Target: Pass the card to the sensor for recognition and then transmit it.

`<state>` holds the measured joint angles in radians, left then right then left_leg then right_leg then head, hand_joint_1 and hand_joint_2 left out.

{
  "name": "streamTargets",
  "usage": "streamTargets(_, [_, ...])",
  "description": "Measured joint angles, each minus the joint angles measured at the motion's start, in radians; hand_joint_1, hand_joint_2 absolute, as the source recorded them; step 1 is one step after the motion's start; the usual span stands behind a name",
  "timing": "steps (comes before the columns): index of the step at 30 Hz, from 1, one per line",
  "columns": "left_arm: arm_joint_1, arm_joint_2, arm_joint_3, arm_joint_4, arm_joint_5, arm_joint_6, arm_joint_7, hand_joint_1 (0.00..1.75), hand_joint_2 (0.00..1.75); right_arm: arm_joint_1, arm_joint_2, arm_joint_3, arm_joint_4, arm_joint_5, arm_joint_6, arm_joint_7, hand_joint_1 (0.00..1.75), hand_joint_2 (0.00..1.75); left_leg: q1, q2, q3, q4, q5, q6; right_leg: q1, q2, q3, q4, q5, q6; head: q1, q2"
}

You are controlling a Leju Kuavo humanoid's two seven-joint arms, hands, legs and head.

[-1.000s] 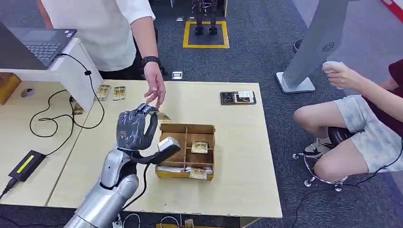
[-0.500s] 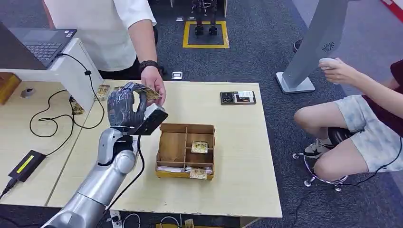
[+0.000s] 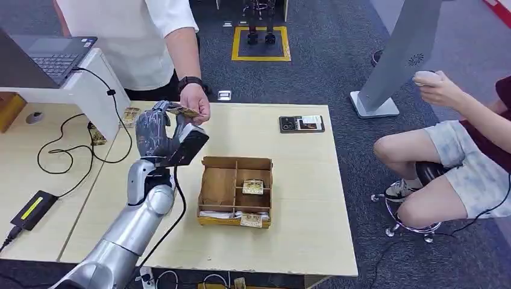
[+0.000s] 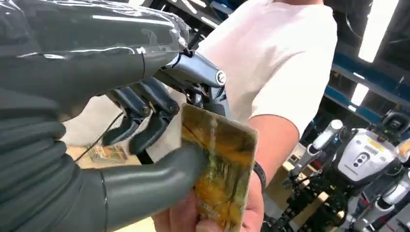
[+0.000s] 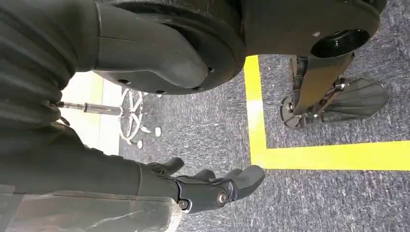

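Card (image 3: 184,111) is pinched by the left robot hand (image 3: 158,133) between thumb and fingers, raised over the table (image 3: 301,198) at abt 11 o'clock from the wooden box (image 3: 235,189). In the left wrist view the card (image 4: 220,169) is also touched from beneath by the person's hand (image 4: 212,220), so it is judged that the handover is under way; whether the person's grip is firm cannot be told.

For the step to be done well, the pinch should be kept until the card is seen to be held by the person's hand (image 3: 196,101), then the fingers eased apart w/o a jerk, and the arm drawn back toward 6 o'clock, clear of the box. Card should be held level, edge offered outward; no tugging or twisting. Risk: released too soon, the card may be dropped onto the table.

Right robot hand (image 5: 203,186) is seen hanging above the floor, fingers loosely spread, nothing held.
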<state>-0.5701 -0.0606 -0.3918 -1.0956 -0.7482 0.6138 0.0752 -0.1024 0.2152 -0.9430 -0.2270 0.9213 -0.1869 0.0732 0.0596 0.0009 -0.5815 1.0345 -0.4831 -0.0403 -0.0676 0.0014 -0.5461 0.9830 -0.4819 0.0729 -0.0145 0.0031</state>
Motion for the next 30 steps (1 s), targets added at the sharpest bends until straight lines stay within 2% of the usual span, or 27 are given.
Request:
streamTargets(15, [0.0, -0.007, 0.0, 0.0, 0.025, 0.002, -0.015, 0.0, 1.75, -0.002, 0.0, 0.002, 0.0, -0.007, 0.0, 0.0, 0.0, 1.75, 0.0, 0.0, 0.0, 0.0, 0.0, 0.0, 0.0, 0.0, 0.0, 0.0, 0.0, 0.0, 0.0, 0.0])
streamTargets(19, [0.003, -0.009, 0.0, -0.005, 0.057, 0.013, -0.044, 0.0, 1.75, -0.001, 0.0, 0.011, 0.001, -0.013, -0.009, 0.0, 0.0, 1.75, 0.0, 0.0, 0.0, 0.0, 0.0, 0.0, 0.0, 0.0, 0.0, 0.0, 0.0, 0.0, 0.0, 0.0])
streamTargets(21, [0.04, 0.005, 0.0, -0.061, 0.111, 0.023, -0.081, 0.0, 1.75, 0.002, 0.0, 0.015, 0.001, -0.024, -0.009, 0.0, 0.0, 1.75, 0.0, 0.0, 0.0, 0.0, 0.0, 0.0, 0.0, 0.0, 0.0, 0.0, 0.0, 0.0, 0.0, 0.0])
streamTargets(30, [0.113, 0.039, 0.0, -0.161, 0.203, 0.034, -0.142, 0.0, 1.75, 0.01, 0.0, 0.015, 0.001, -0.035, -0.018, -0.008, 0.0, 1.75, 0.0, 0.0, 0.0, 0.0, 0.0, 0.0, 0.0, 0.0, 0.0, 0.0, 0.0, 0.0, 0.0, 0.0])
